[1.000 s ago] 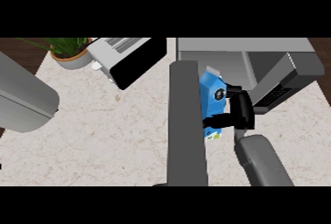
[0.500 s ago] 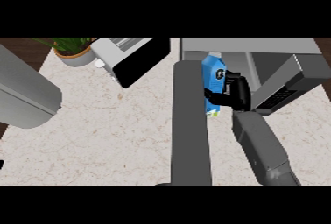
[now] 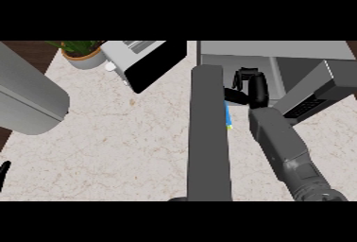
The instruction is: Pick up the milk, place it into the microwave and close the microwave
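Note:
My right hand point(image 3: 252, 90) reaches into the mouth of the grey microwave point(image 3: 279, 51) at the upper right. Its fingers are clear of the blue milk carton point(image 3: 227, 116), of which only a thin strip shows between the hand and the door. The microwave's door point(image 3: 209, 137) stands open, seen edge-on as a long dark grey bar down the middle of the view. A rounded grey object fills the upper left side. Of my left hand point(image 3: 4, 176) only a black sliver shows at the lower left edge.
A white toaster point(image 3: 143, 60) with a black side stands at the back, left of the microwave. A potted plant point(image 3: 80, 51) sits at the far left corner. Speckled beige counter point(image 3: 125, 142) lies between the rounded grey object and the door.
My right hand has moved up and away from me into the microwave's opening. Much less of the carton shows now, hidden behind the hand and the door.

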Controlling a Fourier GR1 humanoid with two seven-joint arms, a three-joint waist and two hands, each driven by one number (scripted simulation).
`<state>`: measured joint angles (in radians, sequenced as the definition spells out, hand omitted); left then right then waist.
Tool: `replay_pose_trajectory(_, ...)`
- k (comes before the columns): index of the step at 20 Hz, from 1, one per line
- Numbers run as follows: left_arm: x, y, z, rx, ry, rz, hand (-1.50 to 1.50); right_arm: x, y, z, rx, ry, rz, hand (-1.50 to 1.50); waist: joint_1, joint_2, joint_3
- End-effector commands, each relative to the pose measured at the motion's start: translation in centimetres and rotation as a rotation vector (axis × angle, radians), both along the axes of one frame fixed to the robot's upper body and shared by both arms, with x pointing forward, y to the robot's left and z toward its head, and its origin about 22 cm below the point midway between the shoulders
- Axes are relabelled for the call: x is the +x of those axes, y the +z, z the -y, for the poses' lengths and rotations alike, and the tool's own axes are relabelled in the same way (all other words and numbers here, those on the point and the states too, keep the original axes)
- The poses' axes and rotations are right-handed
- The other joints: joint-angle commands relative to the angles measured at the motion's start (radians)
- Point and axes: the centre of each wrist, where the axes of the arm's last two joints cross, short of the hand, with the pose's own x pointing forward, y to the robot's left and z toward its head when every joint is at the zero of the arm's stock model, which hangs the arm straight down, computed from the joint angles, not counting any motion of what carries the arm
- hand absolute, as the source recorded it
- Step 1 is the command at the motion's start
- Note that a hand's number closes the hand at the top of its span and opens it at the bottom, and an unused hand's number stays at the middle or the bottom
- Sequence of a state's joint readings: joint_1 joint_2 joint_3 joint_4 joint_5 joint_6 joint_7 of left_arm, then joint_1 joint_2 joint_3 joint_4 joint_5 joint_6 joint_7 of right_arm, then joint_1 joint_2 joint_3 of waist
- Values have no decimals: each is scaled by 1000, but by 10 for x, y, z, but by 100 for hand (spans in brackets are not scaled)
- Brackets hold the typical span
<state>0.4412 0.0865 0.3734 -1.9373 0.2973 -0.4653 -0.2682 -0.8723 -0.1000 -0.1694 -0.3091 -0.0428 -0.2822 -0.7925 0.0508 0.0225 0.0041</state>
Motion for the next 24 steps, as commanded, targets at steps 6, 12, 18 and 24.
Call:
replay_pose_trajectory(6,7,-3,-9,-9,-10,0,-150,13,15,-19,-329,-117,125,150,28,9,-3)
replay_pose_trajectory(12,13,-9,-14,10,-1,26,-150,21,26,-11,-448,-237,105,150,33,12,-3)
replay_pose_trajectory(18,10,-14,3,4,-43,2,-150,23,30,6,-409,-338,86,150,50,21,-1)
replay_pose_trajectory(24,22,-10,5,1,-50,12,-150,21,29,27,-419,-404,63,150,65,35,0)
